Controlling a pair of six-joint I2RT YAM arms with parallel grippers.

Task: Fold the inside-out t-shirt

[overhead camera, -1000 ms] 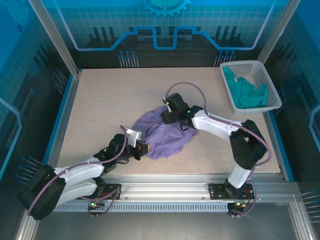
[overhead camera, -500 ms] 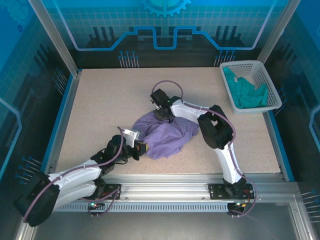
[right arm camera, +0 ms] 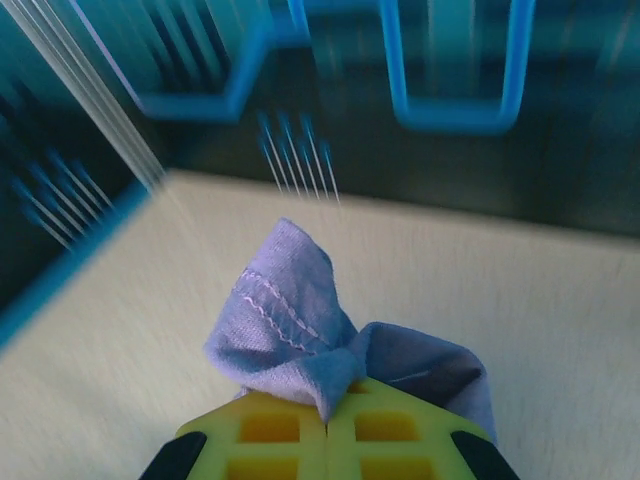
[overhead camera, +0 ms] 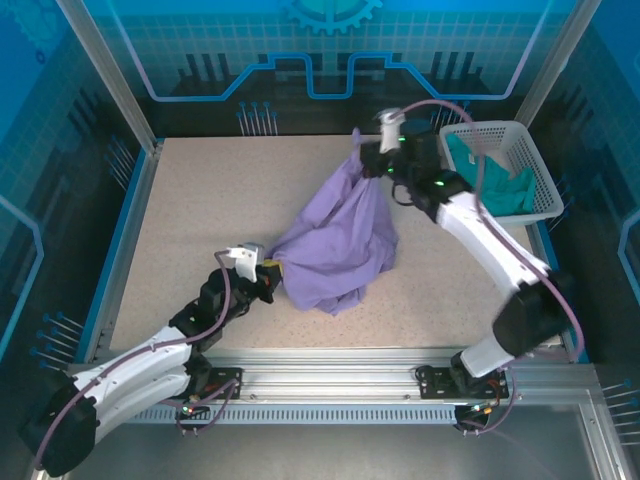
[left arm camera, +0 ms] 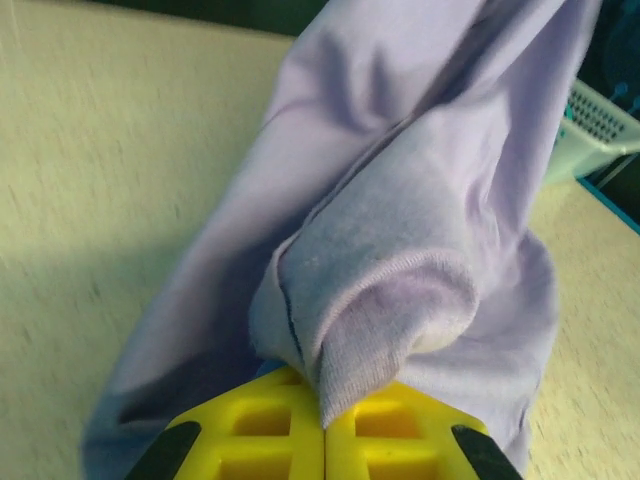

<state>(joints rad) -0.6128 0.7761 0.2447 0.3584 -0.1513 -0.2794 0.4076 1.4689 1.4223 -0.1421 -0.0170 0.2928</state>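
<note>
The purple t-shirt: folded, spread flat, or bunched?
Bunched, not folded. The t-shirt hangs stretched between the right gripper, held high, and the left gripper, low near the table.

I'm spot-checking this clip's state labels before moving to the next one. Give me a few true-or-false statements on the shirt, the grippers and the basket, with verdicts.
1. The left gripper and the right gripper are both shut on the t-shirt. True.
2. The t-shirt lies flat and fully spread on the table. False: it is bunched and stretched between the two grippers, and the right gripper holds its end above the table.
3. The teal garment lies inside the white basket. True.
4. The basket stands at the table's near left corner. False: it stands at the far right corner, just beyond the right gripper.
</note>
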